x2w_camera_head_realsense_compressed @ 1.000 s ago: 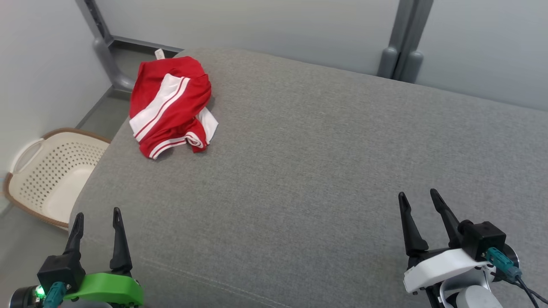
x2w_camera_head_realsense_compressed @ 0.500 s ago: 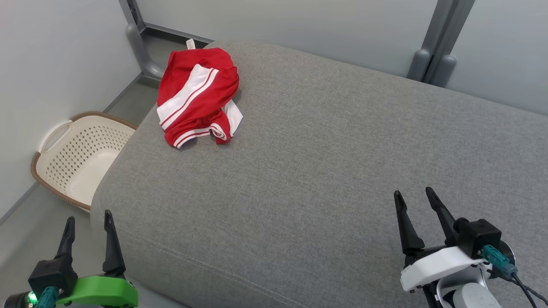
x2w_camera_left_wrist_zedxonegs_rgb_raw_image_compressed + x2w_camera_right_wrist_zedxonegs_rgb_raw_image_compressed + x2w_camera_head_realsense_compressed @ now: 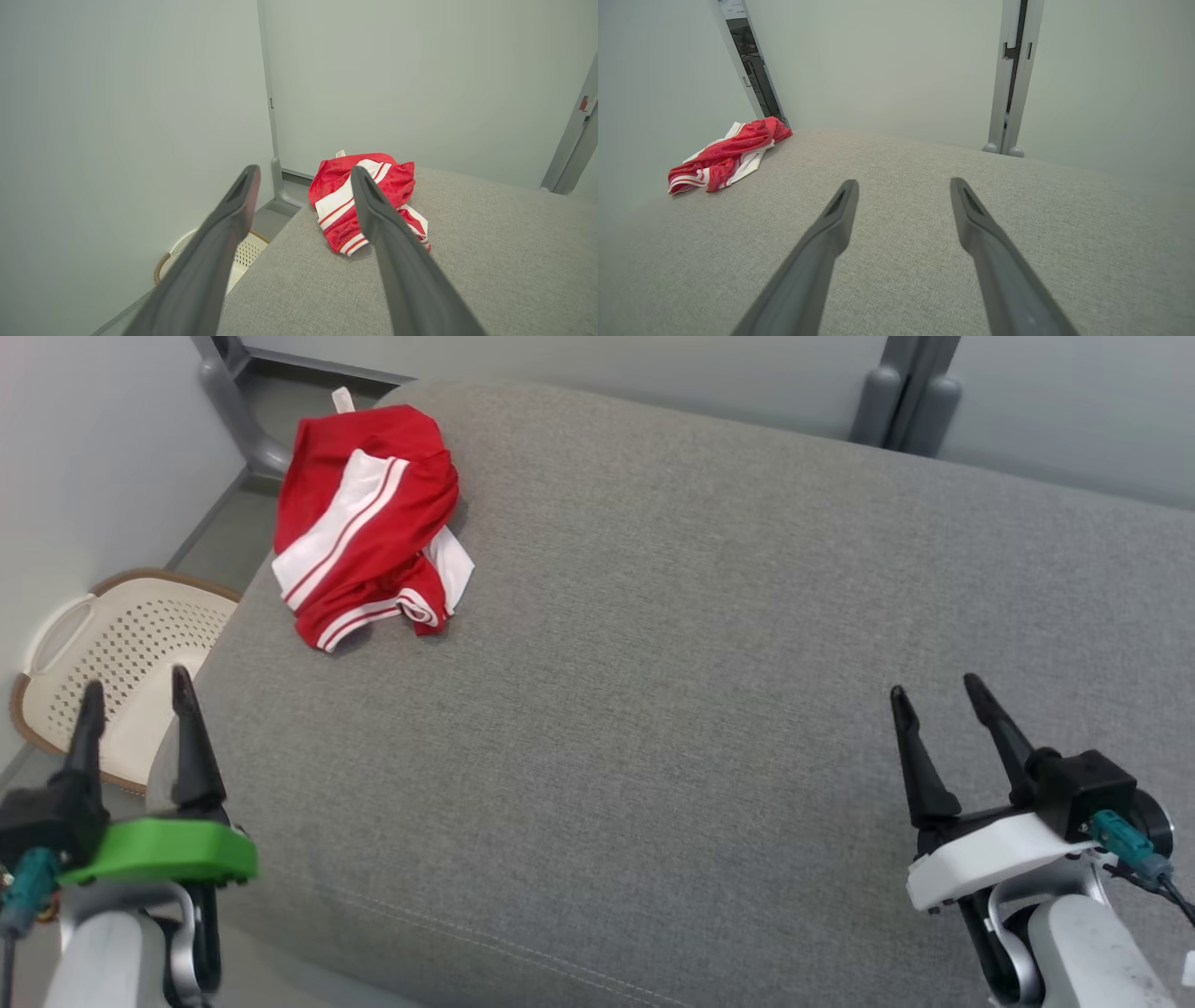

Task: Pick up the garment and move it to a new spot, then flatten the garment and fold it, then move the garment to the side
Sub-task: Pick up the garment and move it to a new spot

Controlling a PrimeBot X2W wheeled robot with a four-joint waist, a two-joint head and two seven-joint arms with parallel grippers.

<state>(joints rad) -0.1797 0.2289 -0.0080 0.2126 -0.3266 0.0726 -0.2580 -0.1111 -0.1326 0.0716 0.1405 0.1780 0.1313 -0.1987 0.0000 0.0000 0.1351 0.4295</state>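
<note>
- A crumpled red garment with white side stripes and white trim (image 3: 364,523) is lying near the far left corner of a broad grey fabric-covered cushion (image 3: 653,663), close to its left edge.
- A small white label (image 3: 344,399) is sticking out from the garment's far edge, toward the wall.
- The left gripper (image 3: 135,681), mounted on a bright green bracket (image 3: 154,849), is hanging at the cushion's near left corner, its tips showing over the corner's edge and the basket beyond.
- Its two long dark fingers (image 3: 191,747) are standing spread wide apart and released, gripping nothing.
- In the left wrist view, the left gripper (image 3: 304,169) is pointing toward the garment (image 3: 334,184), with the right-hand finger overlapping the cloth in the picture while remaining well apart from it.
- The right gripper (image 3: 934,684), on a white bracket (image 3: 980,854), is hovering over the cushion's near right part, well apart from the garment.
- Its fingers (image 3: 920,765) are also standing spread and released, with bare grey fabric between them.
- In the right wrist view, the right gripper (image 3: 903,182) is facing across the cushion (image 3: 901,154), and the garment (image 3: 724,158) is sitting far off to the left.
- A cream perforated plastic laundry basket with a brown rim (image 3: 121,635) is sitting on the floor beside the cushion's left edge, below the garment's corner.
- Grey metal posts (image 3: 901,397) are rising against pale wall panels behind the cushion.
</note>
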